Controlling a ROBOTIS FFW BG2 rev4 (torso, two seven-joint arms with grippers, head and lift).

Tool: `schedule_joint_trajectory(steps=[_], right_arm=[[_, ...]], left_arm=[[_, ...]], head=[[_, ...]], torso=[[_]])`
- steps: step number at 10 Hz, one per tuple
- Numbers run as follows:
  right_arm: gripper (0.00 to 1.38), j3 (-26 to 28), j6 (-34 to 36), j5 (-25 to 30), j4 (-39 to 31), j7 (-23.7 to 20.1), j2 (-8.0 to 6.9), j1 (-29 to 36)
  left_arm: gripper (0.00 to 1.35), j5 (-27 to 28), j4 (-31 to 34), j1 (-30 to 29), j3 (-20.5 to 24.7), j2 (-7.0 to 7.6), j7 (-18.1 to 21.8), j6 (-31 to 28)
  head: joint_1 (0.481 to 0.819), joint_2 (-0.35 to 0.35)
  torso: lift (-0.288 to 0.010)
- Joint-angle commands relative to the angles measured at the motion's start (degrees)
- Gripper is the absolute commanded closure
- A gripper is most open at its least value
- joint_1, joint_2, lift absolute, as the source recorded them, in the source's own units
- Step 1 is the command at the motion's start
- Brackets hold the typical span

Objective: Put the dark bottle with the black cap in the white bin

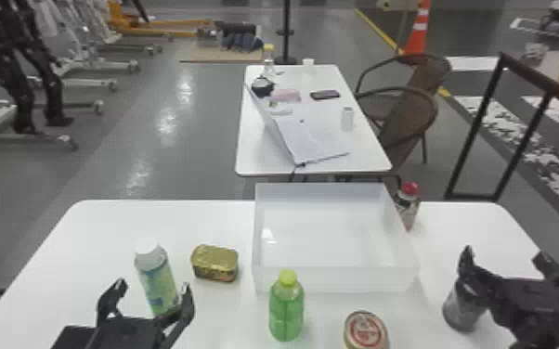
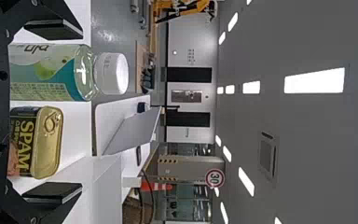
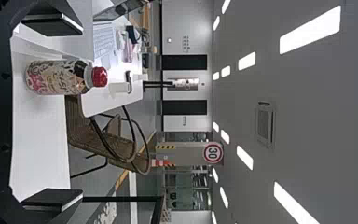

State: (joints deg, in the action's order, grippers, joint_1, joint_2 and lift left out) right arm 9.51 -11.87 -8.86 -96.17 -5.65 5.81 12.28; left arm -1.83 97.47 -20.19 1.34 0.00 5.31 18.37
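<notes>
Can see on a smooth white bench a rectangular, straight-walled white bin and, outside it to the right, the dark cylindrical bottle, partly covered by the black right gripper; cannot make out its cap. Can tell both as released, flat fingers spread: that one and the black left gripper, near a pale-green bottle with a white cap. Also see a glossy, see-through green bottle, a round-lidded tin, a golden, round-cornered tin and, beside the bin, a patterned red-capped bottle.
</notes>
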Motion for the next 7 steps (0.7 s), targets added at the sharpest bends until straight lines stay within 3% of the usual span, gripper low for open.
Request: schedule_joint_trajectory(steps=[1, 4, 7], right_arm=[[0.01, -0.01, 0.00, -1.16, 2.74, -2.08, 0.43, -1.30], [0.01, -0.10, -0.53, -0.81, 4.94, -3.49, 0.43, -1.03], [0.11, -0.10, -1.32, -1.51, 7.49, -4.72, 0.61, -0.42]], left_arm=[[0.15, -0.55, -0.18, -0.03, -0.02, -0.15, 0.05, 0.18], [0.15, -0.81, -0.62, -0.03, 0.86, -0.15, 1.02, 0.53], [0.15, -0.46, -0.88, -0.03, 2.26, -0.15, 2.78, 0.70]], head=[[0.549, 0.000], [0.549, 0.000], [0.549, 0.000]], torso=[[-0.100], [-0.100], [-0.100]])
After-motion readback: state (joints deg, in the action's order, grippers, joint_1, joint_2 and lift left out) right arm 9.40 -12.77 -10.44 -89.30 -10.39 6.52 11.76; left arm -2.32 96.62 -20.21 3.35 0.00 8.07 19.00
